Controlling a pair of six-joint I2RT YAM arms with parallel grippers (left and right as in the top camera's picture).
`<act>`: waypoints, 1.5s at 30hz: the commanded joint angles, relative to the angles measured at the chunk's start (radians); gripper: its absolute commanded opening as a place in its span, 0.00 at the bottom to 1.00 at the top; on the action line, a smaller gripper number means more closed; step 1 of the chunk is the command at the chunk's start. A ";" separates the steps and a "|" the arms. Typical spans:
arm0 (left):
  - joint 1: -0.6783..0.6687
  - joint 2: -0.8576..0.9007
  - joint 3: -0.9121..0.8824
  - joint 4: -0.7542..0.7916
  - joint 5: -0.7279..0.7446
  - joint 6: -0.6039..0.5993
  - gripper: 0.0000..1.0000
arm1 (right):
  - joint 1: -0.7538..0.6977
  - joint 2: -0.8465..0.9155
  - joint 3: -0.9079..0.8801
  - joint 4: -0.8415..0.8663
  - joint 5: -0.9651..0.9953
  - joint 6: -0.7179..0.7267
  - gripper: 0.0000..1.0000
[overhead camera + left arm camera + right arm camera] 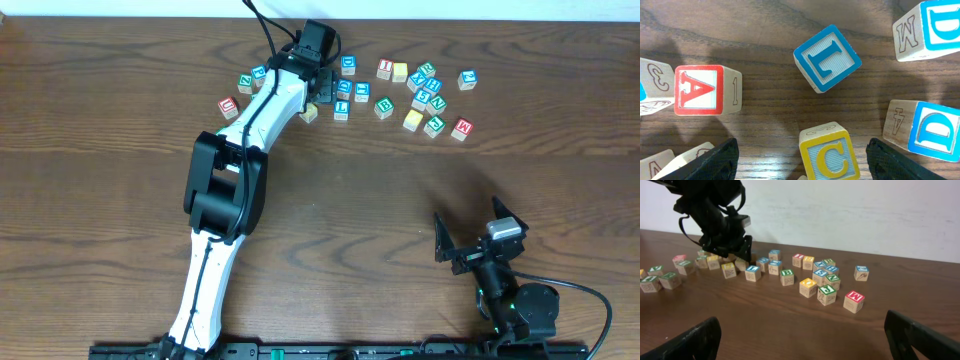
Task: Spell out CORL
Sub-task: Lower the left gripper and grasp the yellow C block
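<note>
In the left wrist view a wooden cube with a yellow C (830, 152) lies on the table between the fingers of my left gripper (802, 152). The jaws are open, with a gap to the cube on each side. Just beyond it lies the cube with a blue L (827, 57). From overhead, the left gripper (318, 92) hangs over the left half of the scattered cubes, next to the L cube (342, 108). Two yellow-faced cubes (413, 120) (400, 72) lie further right; their letters are unreadable. My right gripper (475, 242) (800, 337) stands open and empty at the front right.
Around the C cube lie a red A cube (700, 90), a blue D cube (935, 130) and a cube with D and M faces (927, 27). More cubes spread to the right, ending with a red M cube (461, 128) (854, 301). The left arm (225, 190) crosses the table's left half.
</note>
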 commanded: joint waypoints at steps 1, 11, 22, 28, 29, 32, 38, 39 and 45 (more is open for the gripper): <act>0.002 0.014 -0.012 0.002 -0.012 -0.049 0.80 | -0.001 -0.006 -0.003 -0.001 -0.004 0.007 0.99; 0.002 0.014 -0.026 0.004 -0.013 -0.116 0.76 | -0.001 -0.006 -0.003 -0.001 -0.004 0.007 0.99; 0.002 0.014 -0.044 0.026 -0.013 -0.136 0.52 | -0.001 -0.006 -0.003 -0.001 -0.004 0.007 0.99; 0.000 0.014 -0.044 0.029 -0.012 -0.135 0.34 | -0.001 -0.006 -0.003 -0.001 -0.004 0.007 0.99; -0.002 0.014 -0.044 0.029 -0.012 -0.135 0.33 | -0.001 -0.006 -0.003 -0.001 -0.004 0.007 0.99; -0.010 0.014 -0.044 0.030 -0.013 -0.135 0.28 | -0.001 -0.006 -0.003 -0.001 -0.004 0.007 0.99; -0.013 0.013 -0.043 0.031 -0.013 -0.135 0.26 | -0.001 -0.006 -0.003 -0.001 -0.004 0.007 0.99; -0.013 0.009 -0.043 0.031 -0.013 -0.135 0.26 | -0.001 -0.006 -0.003 -0.001 -0.004 0.007 0.99; -0.013 -0.052 -0.039 0.022 -0.013 -0.087 0.26 | -0.001 -0.006 -0.003 -0.001 -0.004 0.007 0.99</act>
